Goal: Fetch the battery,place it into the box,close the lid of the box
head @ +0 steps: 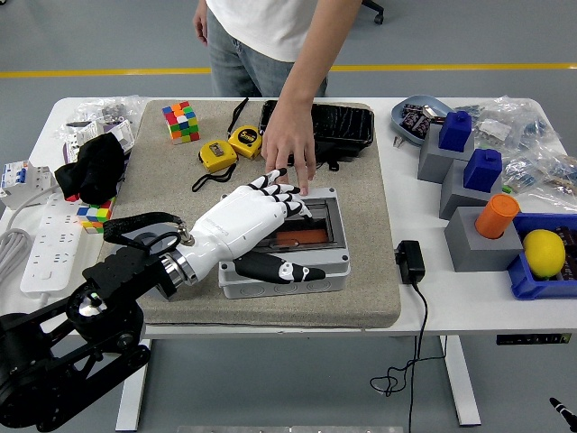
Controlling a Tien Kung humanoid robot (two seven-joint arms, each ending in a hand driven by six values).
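1. Nearest the camera, the left arm (81, 329) is seen reaching in from the lower left corner. Its sweep could be fouled by the black cable loop at the wrist if the arm is drawn back carelessly.

2. The left hand (248, 221) is laid flat over the box (284, 262), fingers spread and gripping nothing, with the thumb stretched along the box's near rim. A thumb left there could be pinched, or the box shoved along the mat (361, 271), if pressure is applied off-centre.

3. An orange object, judged to be the battery (297, 236), is seen lying inside the box beneath what appears to be a clear lid. Whether the lid is fully latched cannot be told; a half-seated lid could spring open once released.

4. Just beyond, a person's hand (288, 144) is held at the box's far edge, its fingertips close to the robot's. Contact between the two could result from any forward push.

5. Further back, two tape measures (230, 146) and a black case (338, 126) are set clear of the work.
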